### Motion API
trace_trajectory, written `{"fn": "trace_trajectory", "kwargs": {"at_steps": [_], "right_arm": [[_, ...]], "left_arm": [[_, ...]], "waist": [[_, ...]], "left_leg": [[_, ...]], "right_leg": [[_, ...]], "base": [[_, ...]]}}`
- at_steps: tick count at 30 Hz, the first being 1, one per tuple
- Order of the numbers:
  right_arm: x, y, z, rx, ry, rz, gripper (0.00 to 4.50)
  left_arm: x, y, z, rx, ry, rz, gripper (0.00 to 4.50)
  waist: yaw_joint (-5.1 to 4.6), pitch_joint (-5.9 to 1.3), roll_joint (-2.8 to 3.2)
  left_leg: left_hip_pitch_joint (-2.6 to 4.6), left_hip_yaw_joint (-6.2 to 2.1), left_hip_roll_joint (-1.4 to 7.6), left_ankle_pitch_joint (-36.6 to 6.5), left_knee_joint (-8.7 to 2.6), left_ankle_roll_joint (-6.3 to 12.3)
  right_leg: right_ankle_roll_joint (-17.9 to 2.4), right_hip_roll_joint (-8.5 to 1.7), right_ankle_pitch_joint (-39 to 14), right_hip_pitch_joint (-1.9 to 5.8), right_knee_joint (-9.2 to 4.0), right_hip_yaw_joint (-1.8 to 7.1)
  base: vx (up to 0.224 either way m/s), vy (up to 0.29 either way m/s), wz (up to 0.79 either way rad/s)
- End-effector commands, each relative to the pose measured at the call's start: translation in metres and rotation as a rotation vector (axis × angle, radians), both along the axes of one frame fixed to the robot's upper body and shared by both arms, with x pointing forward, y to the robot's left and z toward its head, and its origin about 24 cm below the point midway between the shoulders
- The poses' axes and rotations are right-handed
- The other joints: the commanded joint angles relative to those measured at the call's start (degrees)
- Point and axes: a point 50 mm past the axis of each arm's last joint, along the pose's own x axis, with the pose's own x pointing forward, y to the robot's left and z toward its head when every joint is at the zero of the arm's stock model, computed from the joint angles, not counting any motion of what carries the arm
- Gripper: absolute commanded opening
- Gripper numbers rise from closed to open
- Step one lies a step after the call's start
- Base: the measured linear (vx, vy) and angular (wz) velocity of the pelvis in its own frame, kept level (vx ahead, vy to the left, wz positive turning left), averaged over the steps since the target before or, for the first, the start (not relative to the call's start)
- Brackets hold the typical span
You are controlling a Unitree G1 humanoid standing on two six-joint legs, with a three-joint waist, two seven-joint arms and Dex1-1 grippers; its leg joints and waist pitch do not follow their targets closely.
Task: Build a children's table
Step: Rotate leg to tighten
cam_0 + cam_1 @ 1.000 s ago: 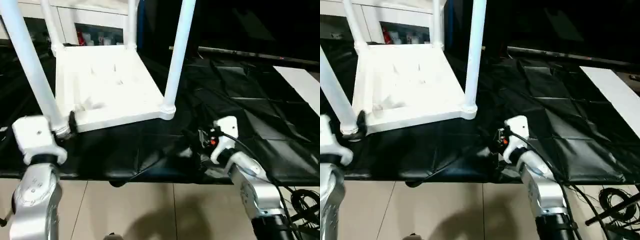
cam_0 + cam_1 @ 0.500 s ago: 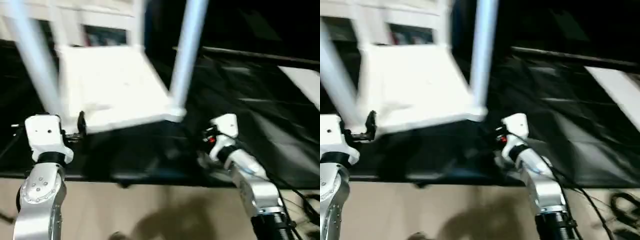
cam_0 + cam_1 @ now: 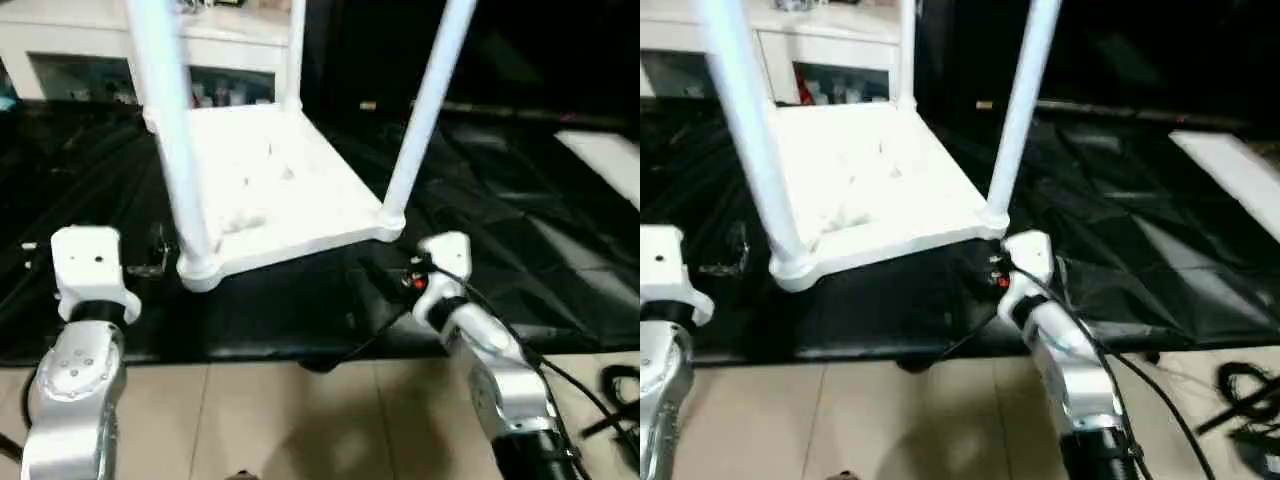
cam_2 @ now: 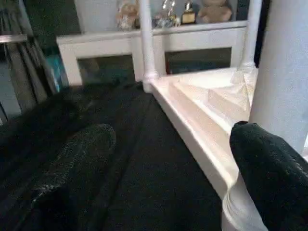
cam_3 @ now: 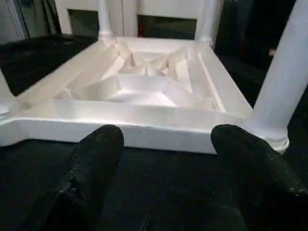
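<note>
The left gripper (image 3: 150, 255) is sitting at the left of the head view, its silver forearm rising from the lower left corner, and its black fingers (image 4: 79, 159) are standing wide apart with nothing between them. One finger is lying just beside the base of the near-left leg (image 3: 170, 130); whether it is touching cannot be told.

The right gripper (image 5: 168, 159) is reaching in from the lower right of the head view, its forearm angling up toward the middle. Its fingers (image 5: 98, 154) are also spread and holding nothing, pointing at the near edge of the tabletop (image 3: 275, 190) with a gap of black cloth between.

The children's table is lying upside down in the upper middle of the head view, its ribbed underside facing up. Legs are standing upright in the corner sockets: the near-right leg (image 3: 425, 110) is rising toward the upper right, and a far leg (image 3: 295, 50) is showing at the top.

A black cloth (image 3: 520, 240) is covering the surface under everything. A white cabinet (image 3: 70, 60) with glass doors is standing behind, across the upper left. Tan floor tiles (image 3: 300, 420) are filling the bottom, with black cables (image 3: 1250, 390) at the lower right.
</note>
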Motion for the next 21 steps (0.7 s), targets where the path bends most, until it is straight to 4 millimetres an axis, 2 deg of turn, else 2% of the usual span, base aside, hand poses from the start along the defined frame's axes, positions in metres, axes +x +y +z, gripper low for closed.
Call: {"fn": "trace_trajectory", "kwargs": {"at_steps": [1,2,3,4,5,6,7,8,9,10,11,12,13,14,15,16,17,18,19,20,21], "right_arm": [[0.001,-0.011,0.000,-0.008,0.007,-0.033,3.52],[0.001,-0.011,0.000,-0.008,0.007,-0.033,3.52],[0.002,-0.011,0.000,-0.007,0.009,-0.036,3.52],[0.003,-0.011,0.001,-0.015,0.007,-0.032,3.52],[0.004,-0.010,0.001,-0.030,0.003,-0.026,3.52],[0.004,-0.010,0.001,-0.030,0.003,-0.026,3.52],[0.004,-0.010,0.002,-0.035,0.001,-0.025,3.52],[0.005,-0.010,0.002,-0.037,0.000,-0.026,3.52],[0.005,-0.010,0.002,-0.039,-0.001,-0.027,3.52],[0.006,-0.011,0.003,-0.045,-0.006,-0.032,3.52],[0.007,-0.012,0.003,-0.047,-0.008,-0.037,3.52],[0.008,-0.012,0.004,-0.048,-0.010,-0.039,3.52],[0.008,-0.013,0.004,-0.042,-0.011,-0.044,3.52],[0.008,-0.013,0.005,-0.036,-0.013,-0.049,3.52],[0.009,-0.015,0.006,-0.026,-0.011,-0.058,3.52],[0.010,-0.016,0.006,-0.023,-0.012,-0.062,3.52],[0.010,-0.016,0.006,-0.023,-0.012,-0.062,3.52],[0.010,-0.016,0.006,-0.021,-0.011,-0.064,3.52],[0.009,-0.017,0.005,-0.026,-0.010,-0.062,3.52],[0.009,-0.017,0.005,-0.026,-0.010,-0.062,3.52],[0.009,-0.017,0.005,-0.031,-0.011,-0.062,3.52]], "left_arm": [[0.005,-0.003,0.001,-0.014,-0.003,0.008,4.43],[0.005,-0.003,0.001,-0.014,-0.003,0.008,4.43],[0.006,-0.004,0.001,-0.014,0.002,0.000,4.43],[0.008,-0.005,0.001,-0.009,0.004,-0.016,4.43],[0.011,-0.007,0.000,-0.005,0.001,-0.044,4.43],[0.011,-0.007,0.000,-0.005,0.001,-0.044,4.43],[0.012,-0.008,0.000,-0.003,-0.002,-0.048,4.43],[0.013,-0.009,0.000,-0.006,-0.003,-0.051,4.43],[0.014,-0.010,0.000,-0.004,-0.003,-0.054,4.43],[0.016,-0.013,-0.002,0.002,0.002,-0.068,4.43],[0.016,-0.016,-0.003,0.001,0.008,-0.075,4.43],[0.017,-0.017,-0.004,-0.001,0.012,-0.079,4.43],[0.017,-0.018,-0.004,-0.001,0.013,-0.081,4.43],[0.017,-0.019,-0.004,-0.001,0.014,-0.083,4.43],[0.017,-0.020,-0.005,0.002,0.019,-0.086,4.43],[0.017,-0.021,-0.006,-0.004,0.025,-0.089,4.43],[0.017,-0.021,-0.006,-0.004,0.025,-0.089,4.43],[0.018,-0.021,-0.007,-0.015,0.028,-0.090,4.43],[0.019,-0.023,-0.009,-0.029,0.043,-0.109,4.43],[0.019,-0.023,-0.009,-0.030,0.044,-0.110,4.43],[0.021,-0.028,-0.010,-0.059,0.052,-0.174,4.43]], "waist": [[-0.55,-3.76,2.13],[-0.16,-3.92,0.60],[0.09,-3.87,-1.21],[2.26,-2.75,-1.57],[2.75,-2.47,-3.18],[2.85,-2.03,-2.79],[2.34,-1.72,-1.29],[1.45,-1.07,-0.01],[2.28,-1.36,2.68],[2.44,-1.88,1.88],[2.68,-2.04,1.95],[2.84,-2.10,1.23],[2.42,-1.54,-0.60],[2.12,-0.85,-2.29],[1.72,0.23,-0.99],[3.69,2.18,-1.14],[4.38,1.88,-0.70],[5.21,-0.37,0.02],[4.35,-1.02,0.57],[2.21,-4.45,0.35],[1.55,-4.87,1.03]], "left_leg": [[3.08,-5.99,9.90,-22.70,-10.75,-3.21],[1.97,-3.97,6.63,-24.85,-9.65,-0.99],[0.75,-2.36,4.22,-24.11,-8.38,-0.80],[0.05,-0.62,2.44,-19.39,-4.92,-1.68],[0.33,-0.04,2.85,-10.85,-2.93,-0.50],[0.59,0.09,2.85,-9.66,-3.24,-0.90],[2.35,0.01,3.68,-19.23,-5.07,-3.19],[-1.23,-4.13,3.76,-39.53,-10.25,-5.97],[-4.43,-5.40,3.34,-49.56,-16.16,-6.30],[-3.09,-5.14,-0.48,-48.70,-15.81,-6.32],[-1.04,-8.11,-0.28,-47.21,-15.97,-7.15],[-0.40,-9.08,0.01,-46.68,-15.24,-7.19],[0.52,-9.49,-1.00,-43.27,-9.10,-5.83],[1.72,-2.84,-2.43,-21.57,10.54,0.39],[3.20,-0.79,-0.99,-13.48,10.40,3.09],[0.60,-0.20,1.19,-11.18,8.44,3.84],[3.14,0.39,1.72,-13.07,6.30,3.00],[6.20,0.73,3.28,-17.18,-0.81,2.23],[11.40,-6.93,11.94,-15.41,-10.05,6.79],[15.43,-9.55,16.25,-5.01,-8.95,12.10],[15.56,-8.78,13.88,11.32,-6.53,17.70]], "right_leg": [[0.31,-3.88,-6.47,-1.27,-1.06,1.72],[-0.14,-5.91,-4.91,-0.17,-4.29,3.52],[-0.42,-7.67,-5.12,0.52,-6.20,5.02],[-0.57,-13.08,-25.07,0.65,-10.75,6.48],[1.56,-13.99,-41.26,0.91,-12.66,6.23],[1.48,-13.21,-46.78,0.92,-13.00,4.87],[0.47,-9.78,-50.33,-0.04,-13.15,1.81],[-0.49,-7.10,-43.99,4.20,-10.35,-4.17],[-1.33,-2.79,-35.05,8.54,-2.77,-4.25],[-2.03,1.95,-20.26,8.82,0.27,-4.15],[-5.67,1.09,-23.69,8.41,0.39,-1.48],[-7.90,-0.27,-26.90,8.12,-0.86,-0.11],[-14.33,-5.70,-40.89,6.70,-8.82,2.15],[-23.80,-14.63,-58.22,4.89,-18.56,0.63],[-26.02,-11.95,-59.31,4.87,-17.93,4.41],[-23.19,-11.81,-55.33,8.56,-16.72,4.10],[-20.10,-10.51,-53.40,8.64,-16.25,2.81],[-13.60,-7.19,-40.96,10.90,-14.30,1.20],[-7.13,-2.62,-19.81,5.70,-5.75,-0.04],[-1.44,-4.33,-9.80,-0.03,1.17,0.07],[0.92,-4.44,-7.24,-3.16,2.59,0.62]], "base": [[-0.120,-0.008,0.04],[-0.120,-0.008,0.04],[-0.108,-0.060,-0.07],[-0.096,-0.082,-0.19],[-0.096,-0.082,-0.19],[-0.098,-0.060,-0.29],[-0.121,-0.023,-0.25],[-0.121,-0.023,-0.25],[-0.098,0.012,0.03],[-0.039,0.012,0.34],[-0.039,0.012,0.34],[0.010,-0.068,0.53],[-0.020,-0.141,0.64],[-0.020,-0.141,0.64],[-0.036,-0.108,0.50],[0.056,-0.086,0.16],[0.056,-0.086,0.16],[0.120,-0.094,0.09],[0.127,-0.083,0.20],[0.127,-0.083,0.20],[0.143,-0.108,0.01]]}}
